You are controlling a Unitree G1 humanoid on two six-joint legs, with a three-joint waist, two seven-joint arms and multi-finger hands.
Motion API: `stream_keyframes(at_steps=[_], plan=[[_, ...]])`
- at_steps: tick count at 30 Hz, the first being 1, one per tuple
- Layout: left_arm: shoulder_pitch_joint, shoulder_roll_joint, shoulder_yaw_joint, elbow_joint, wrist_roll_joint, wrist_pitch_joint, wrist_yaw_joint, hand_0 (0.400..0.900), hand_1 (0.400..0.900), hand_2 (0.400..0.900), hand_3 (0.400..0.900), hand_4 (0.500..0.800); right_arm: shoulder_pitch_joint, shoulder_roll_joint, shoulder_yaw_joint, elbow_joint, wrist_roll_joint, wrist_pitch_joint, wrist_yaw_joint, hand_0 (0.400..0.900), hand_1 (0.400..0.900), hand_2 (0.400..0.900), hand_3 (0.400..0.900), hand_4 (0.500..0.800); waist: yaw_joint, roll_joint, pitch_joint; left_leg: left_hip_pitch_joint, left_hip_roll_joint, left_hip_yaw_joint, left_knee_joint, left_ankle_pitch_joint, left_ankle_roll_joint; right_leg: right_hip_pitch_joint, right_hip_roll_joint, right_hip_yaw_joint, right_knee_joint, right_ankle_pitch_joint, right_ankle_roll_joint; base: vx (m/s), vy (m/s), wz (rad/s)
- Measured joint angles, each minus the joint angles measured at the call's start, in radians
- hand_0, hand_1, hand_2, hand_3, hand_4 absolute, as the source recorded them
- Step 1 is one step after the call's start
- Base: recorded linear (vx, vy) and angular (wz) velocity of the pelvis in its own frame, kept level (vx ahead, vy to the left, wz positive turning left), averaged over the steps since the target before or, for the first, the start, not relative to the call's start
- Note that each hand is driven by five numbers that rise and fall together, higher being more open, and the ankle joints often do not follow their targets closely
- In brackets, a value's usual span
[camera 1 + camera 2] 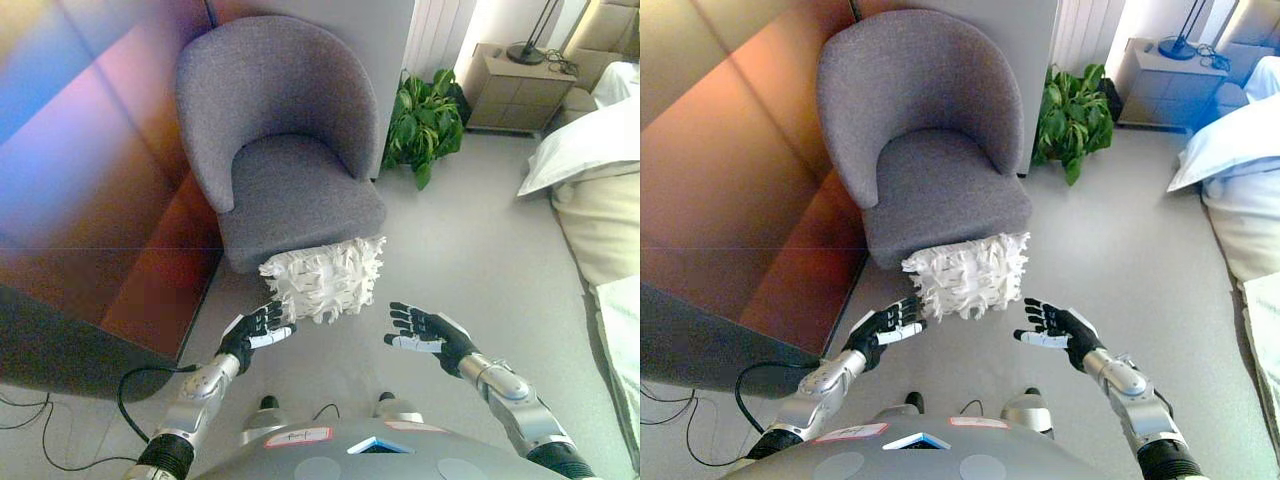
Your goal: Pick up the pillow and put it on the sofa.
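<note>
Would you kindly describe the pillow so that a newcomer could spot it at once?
Find the grey armchair against the wall, with a green plant to its right. On the floor, leaning against the chair's front edge, lies the pillow. It is the only white, shaggy, tufted thing there, just beyond the left hand and right hand.

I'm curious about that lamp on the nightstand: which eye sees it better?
The left eye view: the lamp's base and stem stand clear on the nightstand. The right eye view shows the same lamp nearer its top edge, partly washed out.
</note>
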Motion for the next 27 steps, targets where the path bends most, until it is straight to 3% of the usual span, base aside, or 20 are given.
stream_keyframes(at_steps=[15, 23, 27], plan=[[0.000, 0.000, 0.000, 0.000, 0.002, 0.000, 0.001, 0.900, 0.900, 0.900, 0.900, 0.800, 0.003, -0.001, -0.001, 0.000, 0.000, 0.000, 0.000, 0.900, 0.900, 0.900, 0.900, 0.800, 0.000, 0.021, 0.002, -0.007, 0.009, -0.011, 0.000, 0.000, 0.000, -0.001, 0.008, -0.019, 0.000, -0.003, -0.005, 0.00, -0.020, 0.00], [-0.001, -0.002, -0.001, 0.000, 0.001, 0.000, 0.001, 0.900, 0.900, 0.900, 0.900, 0.800, 0.002, -0.003, -0.001, 0.000, 0.001, 0.000, -0.001, 0.900, 0.900, 0.900, 0.900, 0.800, 0.000, 0.041, 0.014, -0.019, 0.036, -0.016, 0.013, -0.001, 0.003, -0.016, 0.035, -0.021, 0.002, -0.008, -0.012, -0.03, -0.125, -0.02], [-0.032, -0.001, -0.001, -0.001, -0.002, -0.001, 0.001, 0.900, 0.900, 0.900, 0.900, 0.800, -0.017, -0.005, 0.000, 0.000, 0.005, 0.000, -0.002, 0.900, 0.900, 0.900, 0.900, 0.800, 0.011, 0.030, 0.066, -0.090, 0.050, -0.022, 0.149, -0.011, 0.015, -0.025, 0.060, 0.006, 0.014, -0.012, -0.041, -0.04, -0.181, -0.11]])
